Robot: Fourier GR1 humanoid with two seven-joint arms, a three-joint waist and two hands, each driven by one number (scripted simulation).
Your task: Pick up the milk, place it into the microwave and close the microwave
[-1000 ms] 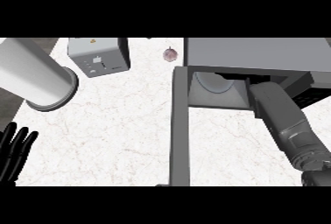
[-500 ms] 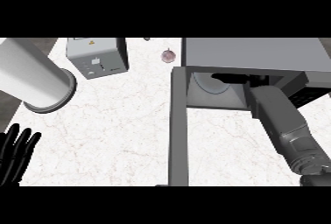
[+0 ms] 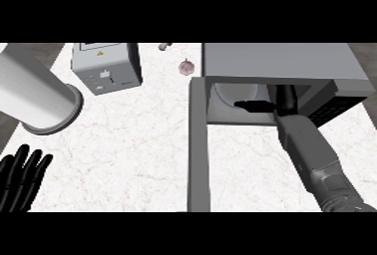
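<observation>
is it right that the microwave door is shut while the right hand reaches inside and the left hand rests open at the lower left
Not quite: the head view shows the microwave door open, not shut. The right hand does reach into the microwave, and the left hand rests open at lower left.

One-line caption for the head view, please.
Right hand reaches inside the open microwave; left hand rests open at the counter's lower left.

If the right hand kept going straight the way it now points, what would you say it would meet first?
Probably the microwave's inner back wall. The right hand already reaches into the open cavity, pointing inward. Depth is unclear, and I cannot make out the milk in there.
</observation>
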